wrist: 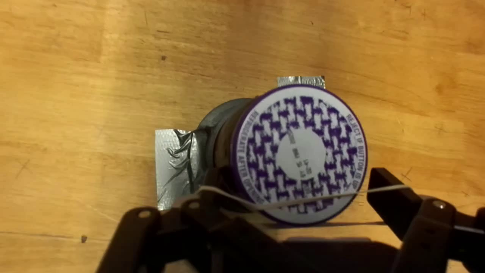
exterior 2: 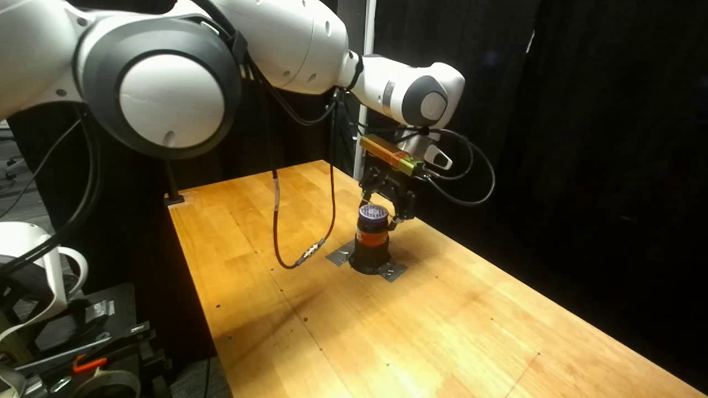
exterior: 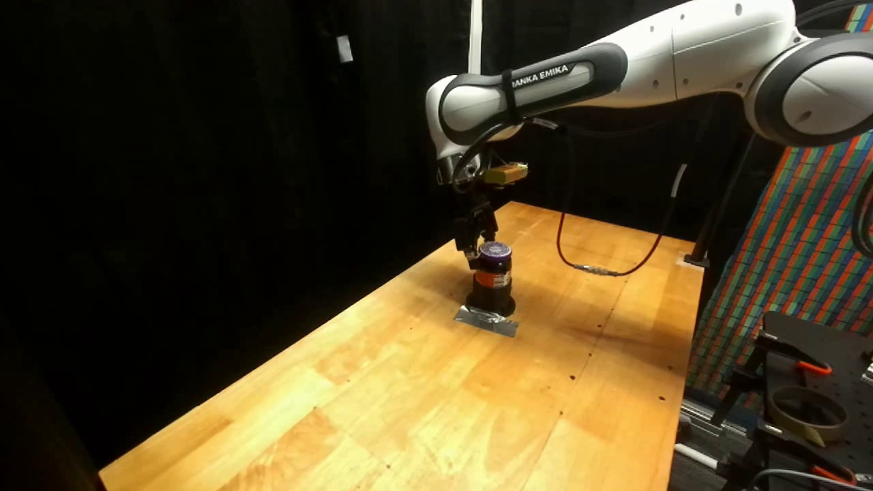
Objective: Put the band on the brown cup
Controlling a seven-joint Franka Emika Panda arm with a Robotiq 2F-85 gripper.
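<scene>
The brown cup stands upright on the table in both exterior views (exterior: 492,279) (exterior 2: 371,239). It is a dark jar with an orange-red label, a purple and white lid and a wider black base. In the wrist view its lid (wrist: 301,151) faces the camera. My gripper (exterior: 481,251) (exterior 2: 379,213) (wrist: 295,180) is open, with its fingers apart on either side of the lid's edge. A thin pale band (wrist: 297,201) is stretched between the two fingers and crosses over the lid in the wrist view. I cannot tell whether any of it is around the cup.
Silver tape (exterior: 487,322) (exterior 2: 392,271) (wrist: 174,167) holds the cup's base to the wooden table (exterior: 423,409). A cable (exterior: 597,271) (exterior 2: 311,251) hangs in a loop from the arm down near the table. A cart with tools (exterior: 811,409) (exterior 2: 83,331) stands beyond the table's edge.
</scene>
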